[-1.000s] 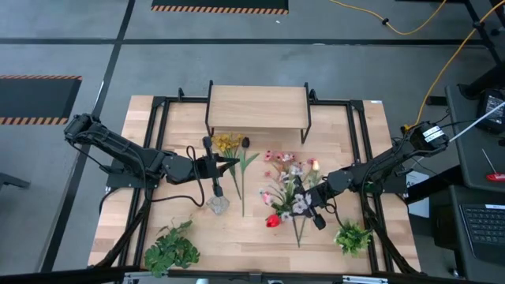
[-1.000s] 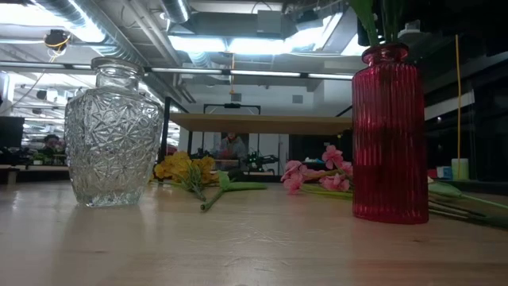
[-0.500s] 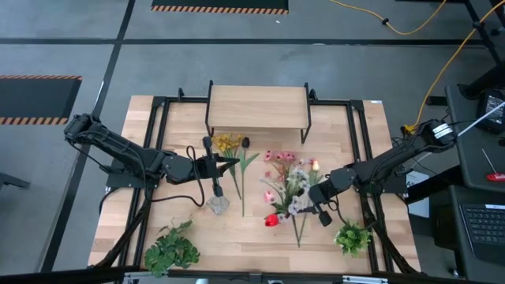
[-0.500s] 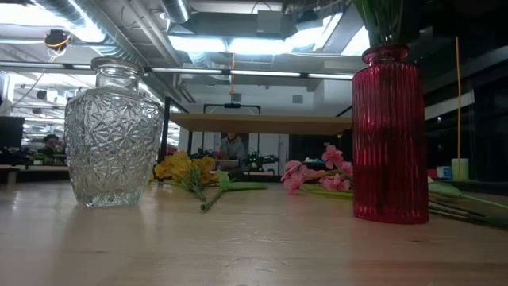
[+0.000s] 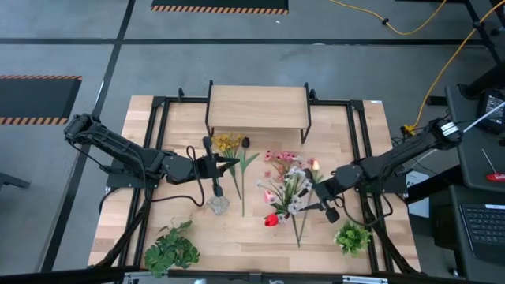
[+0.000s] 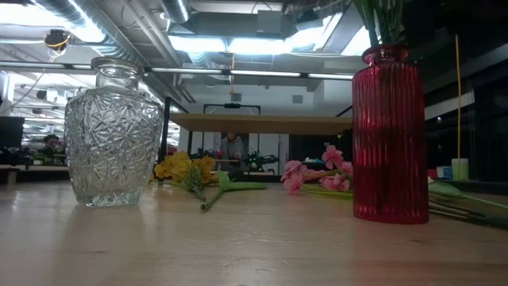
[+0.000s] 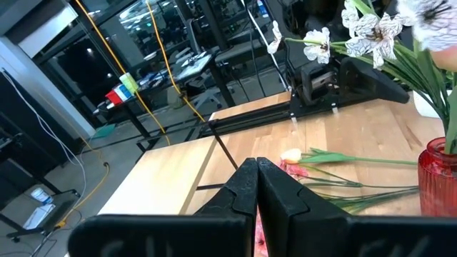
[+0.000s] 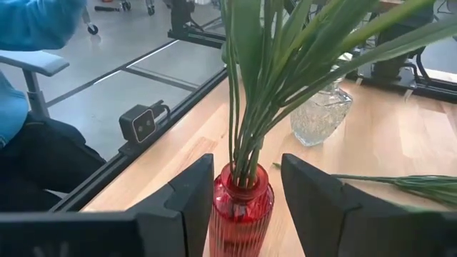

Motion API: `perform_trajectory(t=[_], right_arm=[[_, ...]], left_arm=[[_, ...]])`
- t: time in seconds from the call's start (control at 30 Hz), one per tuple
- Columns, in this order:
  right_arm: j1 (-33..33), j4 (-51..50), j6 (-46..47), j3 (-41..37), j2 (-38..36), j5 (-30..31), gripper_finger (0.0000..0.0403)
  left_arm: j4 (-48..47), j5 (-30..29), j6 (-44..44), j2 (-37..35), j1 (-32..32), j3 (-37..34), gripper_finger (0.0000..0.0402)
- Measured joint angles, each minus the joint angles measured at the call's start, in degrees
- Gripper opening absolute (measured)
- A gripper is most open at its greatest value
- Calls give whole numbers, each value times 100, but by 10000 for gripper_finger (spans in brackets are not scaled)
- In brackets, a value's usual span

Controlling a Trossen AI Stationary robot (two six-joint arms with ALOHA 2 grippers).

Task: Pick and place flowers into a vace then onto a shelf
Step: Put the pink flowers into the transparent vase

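A red ribbed vase (image 5: 272, 220) stands on the table and holds several green-stemmed flowers (image 5: 290, 186), whose stems stick into its neck (image 8: 241, 187). My right gripper (image 5: 320, 203) hangs open just right of it; in the right wrist view (image 8: 246, 178) the vase shows between its fingers but apart from them. My left gripper (image 5: 233, 163) hovers shut and bare (image 7: 255, 187) over the table's middle, by loose yellow flowers (image 5: 229, 143). More loose flowers (image 5: 281, 158) lie flat on the table. The shelf (image 5: 257, 108) stands at the far edge.
A clear cut-glass vase (image 5: 218, 203) stands below my left gripper, left of the red vase. Two leafy green plants (image 5: 172, 248) (image 5: 351, 237) sit near the front edge. A black frame (image 5: 357, 142) runs around the work area. A person sits beyond the table (image 8: 28, 86).
My right gripper has drawn back from the red vase toward the table's right edge, tipping more level. It has stayed open. The vase has kept its place.
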Motion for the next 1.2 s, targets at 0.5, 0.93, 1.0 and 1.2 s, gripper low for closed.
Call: perform_trajectory(t=[0.5, 0.93, 1.0, 1.2], right_arm=[[-2, -768, 103, 0, -620, 898, 168], [-7, -1011, 143, -2, -658, 906, 88], [-7, -1009, 264, -2, -658, 907, 66], [-7, -1007, 268, -2, -651, 906, 6]], left_arm=[[-339, 2, -415, 0, 0, 0, 3], [-1422, -105, -1645, 0, 2, 0, 3], [-1423, -212, -1647, 0, 8, 0, 3], [-1779, -286, -1891, 0, 170, 0, 3]])
